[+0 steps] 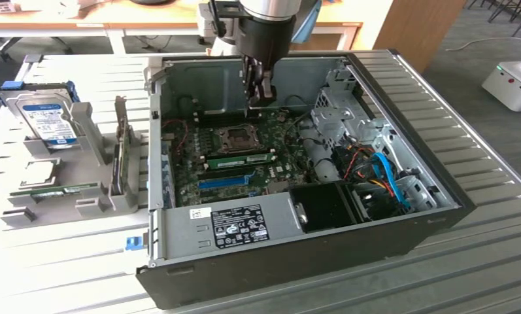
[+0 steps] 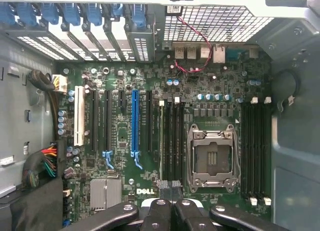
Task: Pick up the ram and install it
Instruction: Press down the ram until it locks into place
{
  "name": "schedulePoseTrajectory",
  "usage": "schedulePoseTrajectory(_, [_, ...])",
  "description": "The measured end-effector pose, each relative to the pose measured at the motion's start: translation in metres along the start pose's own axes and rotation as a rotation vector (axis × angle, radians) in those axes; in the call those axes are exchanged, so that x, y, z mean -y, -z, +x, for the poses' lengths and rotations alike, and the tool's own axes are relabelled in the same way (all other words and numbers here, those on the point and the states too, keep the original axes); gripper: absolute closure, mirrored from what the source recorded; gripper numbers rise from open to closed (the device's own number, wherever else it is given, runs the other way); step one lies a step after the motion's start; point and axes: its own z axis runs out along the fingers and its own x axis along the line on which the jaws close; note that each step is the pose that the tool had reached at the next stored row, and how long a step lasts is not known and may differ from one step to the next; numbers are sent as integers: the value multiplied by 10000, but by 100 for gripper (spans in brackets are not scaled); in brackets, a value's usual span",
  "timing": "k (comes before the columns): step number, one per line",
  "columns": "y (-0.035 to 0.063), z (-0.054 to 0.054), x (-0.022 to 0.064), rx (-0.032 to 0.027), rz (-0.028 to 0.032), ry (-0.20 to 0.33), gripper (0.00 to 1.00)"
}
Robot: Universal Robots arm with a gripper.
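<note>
slatted metal tabletop (image 1: 469, 111), open computer case (image 1: 400, 222) at centre. gripper (image 1: 262, 98) closed, empty-looking, above motherboard (image 2: 150, 176); ram (image 1: 242, 158) seated beside cpu socket (image 2: 212, 158). install apparently done; second ram (image 1: 58, 191) near left edge.

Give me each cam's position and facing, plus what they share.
Exterior view: off the arm, raised, looking down into the open PC case on the slatted table; arm and gripper show.
Wrist view: on the wrist, looking straight down at the motherboard; shut gripper at the edge.
Shared: CPU socket, blue slot.
</note>
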Motion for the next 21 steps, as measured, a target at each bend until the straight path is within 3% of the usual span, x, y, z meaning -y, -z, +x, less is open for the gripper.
schedulePoseTrajectory(14, [4,0,0,-2,-1,-21,89])
schedulePoseTrajectory(21, [3,0,0,14,6,-454,89])
